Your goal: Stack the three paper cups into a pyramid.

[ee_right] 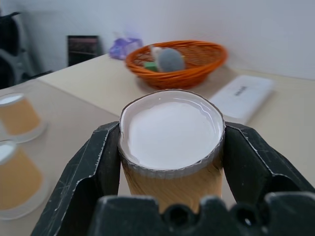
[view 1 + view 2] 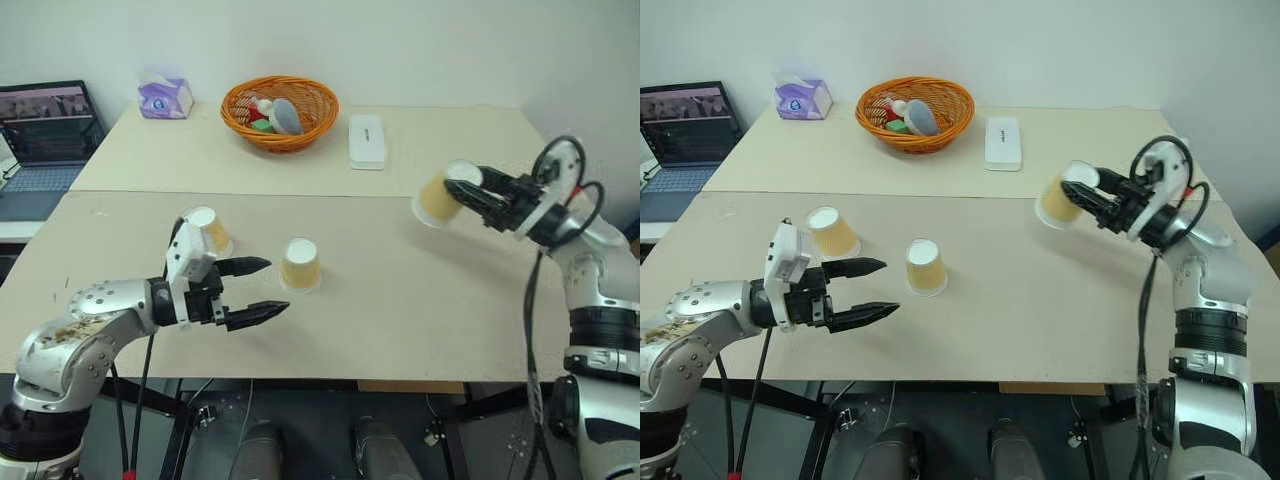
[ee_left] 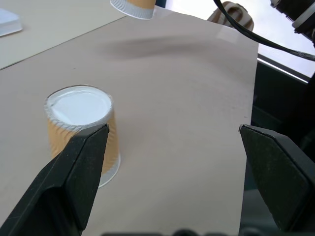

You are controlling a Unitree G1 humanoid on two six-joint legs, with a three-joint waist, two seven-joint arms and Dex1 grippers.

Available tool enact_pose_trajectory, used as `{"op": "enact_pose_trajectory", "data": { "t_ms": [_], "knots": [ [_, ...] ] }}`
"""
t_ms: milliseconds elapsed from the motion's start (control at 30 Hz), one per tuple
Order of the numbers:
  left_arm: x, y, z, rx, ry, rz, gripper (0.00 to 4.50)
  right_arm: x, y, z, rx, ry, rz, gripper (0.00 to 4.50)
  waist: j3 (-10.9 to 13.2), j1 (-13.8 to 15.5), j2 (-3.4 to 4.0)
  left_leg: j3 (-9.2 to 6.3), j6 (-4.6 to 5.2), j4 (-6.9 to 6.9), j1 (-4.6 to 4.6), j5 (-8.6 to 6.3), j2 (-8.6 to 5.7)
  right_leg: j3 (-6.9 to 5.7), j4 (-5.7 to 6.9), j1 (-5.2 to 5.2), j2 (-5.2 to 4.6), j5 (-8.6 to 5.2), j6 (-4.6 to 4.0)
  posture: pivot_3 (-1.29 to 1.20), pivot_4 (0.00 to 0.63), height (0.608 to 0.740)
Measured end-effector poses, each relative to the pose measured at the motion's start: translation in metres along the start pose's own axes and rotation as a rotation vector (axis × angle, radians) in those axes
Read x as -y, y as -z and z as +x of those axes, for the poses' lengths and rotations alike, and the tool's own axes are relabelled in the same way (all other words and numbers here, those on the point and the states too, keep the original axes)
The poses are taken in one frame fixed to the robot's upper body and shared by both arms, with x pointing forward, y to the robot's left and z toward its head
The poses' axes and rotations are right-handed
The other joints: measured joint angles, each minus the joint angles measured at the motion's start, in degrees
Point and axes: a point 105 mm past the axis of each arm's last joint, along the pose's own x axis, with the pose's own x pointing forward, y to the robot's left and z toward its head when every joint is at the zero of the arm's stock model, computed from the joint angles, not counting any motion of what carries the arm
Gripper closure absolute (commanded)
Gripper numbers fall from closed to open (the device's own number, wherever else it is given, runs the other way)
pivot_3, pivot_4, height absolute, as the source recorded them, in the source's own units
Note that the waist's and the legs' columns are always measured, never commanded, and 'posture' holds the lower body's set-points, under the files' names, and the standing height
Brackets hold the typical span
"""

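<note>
White wall (image 2: 420,40) behind. Two beige tabletops (image 2: 400,290) butted, seam across. Open laptop (image 2: 45,135) far left. Orange wicker basket (image 2: 280,112), white flat box (image 2: 367,141), purple tissue pack (image 2: 165,98) far side. Two tan paper cups upside down near-left: one (image 2: 300,265) centre, other (image 2: 208,231) left. Left gripper (image 2: 255,291) spread wide, empty. Right gripper (image 2: 470,195) clamped on third tan cup (image 2: 437,198), raised at right.

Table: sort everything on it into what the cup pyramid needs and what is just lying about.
For the job:
- paper cup in the right pincer, held off the table: cup
- upside-down cup mid-table
- upside-down cup behind the open left pincer

Lying about:
- orange basket with small items
- white flat box
- tissue pack
- laptop on the side desk
</note>
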Motion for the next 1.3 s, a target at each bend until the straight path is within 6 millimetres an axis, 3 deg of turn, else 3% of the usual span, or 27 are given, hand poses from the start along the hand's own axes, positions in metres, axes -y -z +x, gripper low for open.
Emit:
{"op": "enact_pose_trajectory", "data": {
  "t_ms": [200, 567, 1033, 1300],
  "knots": [
    [0.0, 0.004, -0.001, -0.006, -0.016, -0.013, 0.0, -0.033, 0.027, 0.026, -0.127, -0.218, 0.027, 1.7, 0.0, 0.2, 0.0, 0.01, 0.0, 0.0, -0.04, 0.0, -0.01, -0.03, -0.04, -0.01, -0.03, 0.01, -0.01, 0.0, 0.15, 0.675],
    [0.005, 0.007, 0.0, -0.008, -0.029, -0.011, 0.0, -0.065, 0.057, 0.041, -0.219, -0.403, 0.032, 1.7, 0.0, 0.2, 0.0, -0.02, 0.0, 0.0, -0.03, 0.0, 0.01, -0.06, 0.0, -0.02, -0.02, 0.01, -0.01, 0.0, 0.15, 0.675],
    [0.005, 0.005, 0.003, 0.008, -0.029, -0.013, 0.0, -0.077, 0.074, 0.052, -0.219, -0.429, 0.049, 1.7, 0.0, 0.2, 0.0, -0.02, -0.01, 0.0, -0.03, 0.0, 0.0, -0.06, 0.01, -0.02, -0.02, 0.01, -0.01, 0.0, 0.15, 0.675],
    [0.006, 0.004, 0.006, 0.01, -0.021, -0.008, 0.0, -0.079, 0.072, 0.062, -0.203, -0.439, 0.046, 1.7, 0.0, 0.1, 0.0, -0.02, -0.01, 0.0, -0.03, 0.0, 0.01, -0.06, 0.01, -0.02, -0.02, 0.01, -0.01, 0.0, 0.15, 0.675]
  ]
}}
